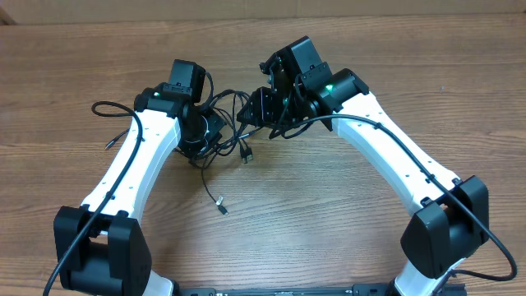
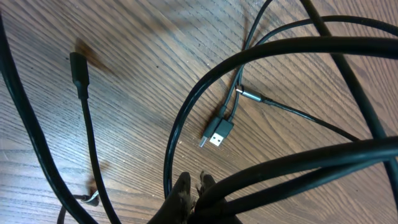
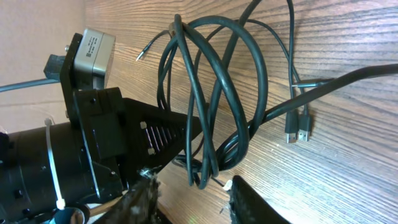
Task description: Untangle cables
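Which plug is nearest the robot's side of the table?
The plug ending the one trailing cable; the others lie farther back, by the tangle.

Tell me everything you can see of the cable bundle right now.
The cables are thin, black, rubbery-looking cords, several wound into one loose tangled coil. Several strands drape around the shut left gripper; others trail across the wooden table. Two plug ends lie side by side on the wood.
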Controlling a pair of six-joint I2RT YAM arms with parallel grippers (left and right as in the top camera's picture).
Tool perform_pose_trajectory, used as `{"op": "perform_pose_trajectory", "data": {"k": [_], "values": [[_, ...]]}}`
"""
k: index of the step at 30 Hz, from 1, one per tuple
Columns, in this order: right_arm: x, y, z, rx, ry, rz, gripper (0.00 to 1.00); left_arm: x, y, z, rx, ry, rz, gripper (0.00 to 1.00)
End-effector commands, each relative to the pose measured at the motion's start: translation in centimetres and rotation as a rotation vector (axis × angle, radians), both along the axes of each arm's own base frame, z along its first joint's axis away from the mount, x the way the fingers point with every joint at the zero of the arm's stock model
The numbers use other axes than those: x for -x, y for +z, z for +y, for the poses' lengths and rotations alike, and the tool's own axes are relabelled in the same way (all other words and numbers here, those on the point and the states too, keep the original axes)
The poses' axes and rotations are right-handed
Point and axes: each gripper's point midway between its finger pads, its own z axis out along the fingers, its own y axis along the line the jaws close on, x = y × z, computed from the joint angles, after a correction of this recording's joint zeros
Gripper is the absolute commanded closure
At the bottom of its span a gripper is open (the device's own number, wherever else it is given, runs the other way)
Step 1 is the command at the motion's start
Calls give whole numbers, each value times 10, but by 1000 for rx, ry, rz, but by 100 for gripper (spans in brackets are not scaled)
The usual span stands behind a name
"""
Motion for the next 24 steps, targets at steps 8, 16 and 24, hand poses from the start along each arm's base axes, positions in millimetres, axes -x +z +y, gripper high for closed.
{"op": "perform_pose_trajectory", "data": {"k": [8, 16, 24], "values": [[2, -12, 16, 33, 28, -49, 65, 1, 8, -1, 16, 19, -13, 94], [-5, -42, 21, 58, 30, -9, 66, 3, 8, -2, 20, 17, -5, 93], [1, -70, 18, 105, 58, 37, 66, 1, 12, -7, 77, -78, -27, 95]]}}
